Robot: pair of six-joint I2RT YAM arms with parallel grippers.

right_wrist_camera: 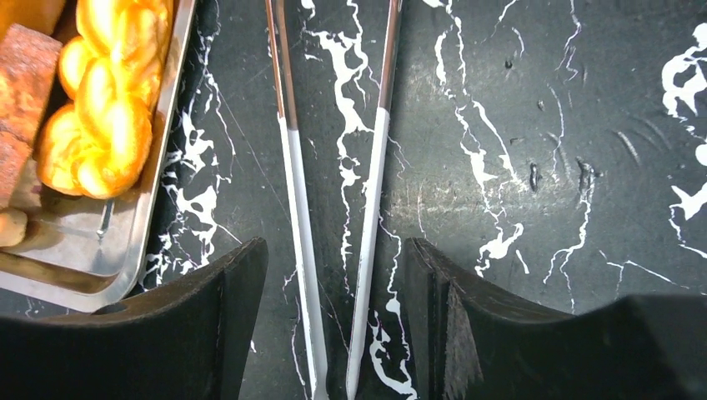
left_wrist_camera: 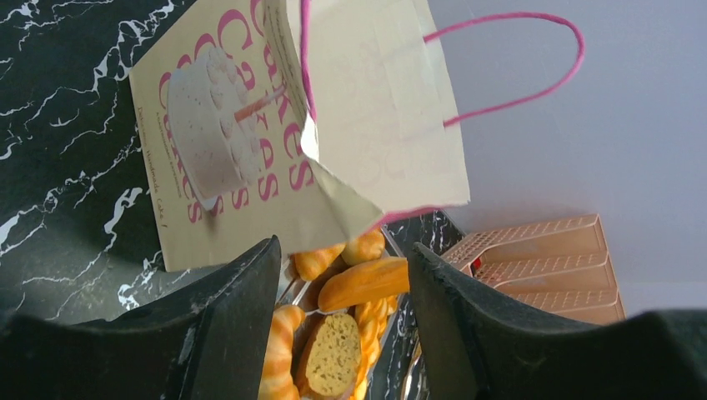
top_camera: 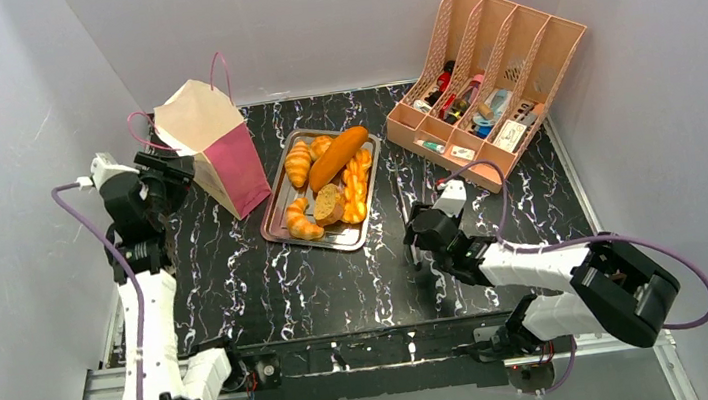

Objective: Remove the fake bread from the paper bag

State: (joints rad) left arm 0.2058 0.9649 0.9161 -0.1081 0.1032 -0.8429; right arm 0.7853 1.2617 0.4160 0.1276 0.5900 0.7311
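**Bread on the tray, bag unchecked**

Our left claw (left_wrist_camera: 342, 271) has its jaws apart and grips nothing, just beside the tall cream-and-magenta paper bag (top_camera: 207, 136) with pink cord handles. Our right claw (right_wrist_camera: 333, 267) is parted too, straddling thin metal tongs (right_wrist_camera: 292, 167) that lie on the black marbled tabletop (top_camera: 239, 284) (not clamped). The glossy golden toy bread (top_camera: 337, 158) lies heaped on the steel tray (top_camera: 278, 231) beside the bag. We judge the task barely started, though the bag's inside is hidden.
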